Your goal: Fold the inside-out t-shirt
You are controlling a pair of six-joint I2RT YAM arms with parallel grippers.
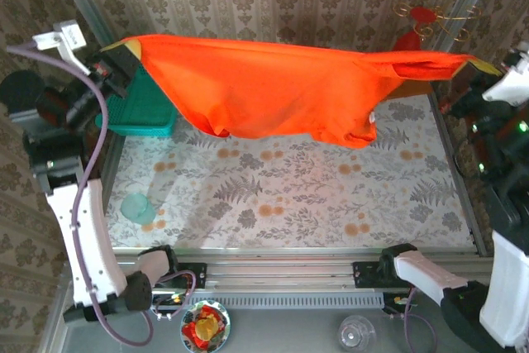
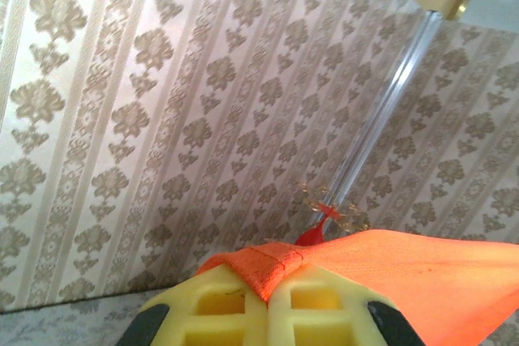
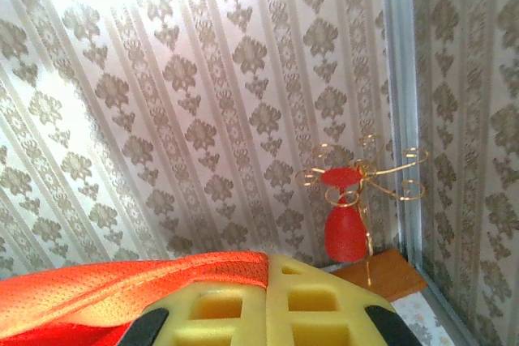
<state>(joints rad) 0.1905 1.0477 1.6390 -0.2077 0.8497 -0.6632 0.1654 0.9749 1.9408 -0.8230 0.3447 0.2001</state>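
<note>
The bright orange t-shirt point(image 1: 264, 88) hangs stretched in the air across the back of the table, held at both ends. My left gripper point(image 1: 126, 50) is shut on its left end, where a hemmed edge point(image 2: 272, 275) is pinched between the yellow pads point(image 2: 219, 313). At the far right my right gripper point(image 1: 479, 66) is shut on the other end, and the orange cloth point(image 3: 130, 277) runs off to the left from its yellow pads point(image 3: 324, 305). The shirt's lower edge sags in folds above the flowered tablecloth point(image 1: 281, 196).
A teal tray point(image 1: 140, 109) lies at the back left under the shirt's end. A red ornament with gold wire on a wooden base point(image 3: 347, 224) stands in the back right corner. A pale green cup point(image 1: 137, 208) sits near the left front. Patterned walls close in the back and sides.
</note>
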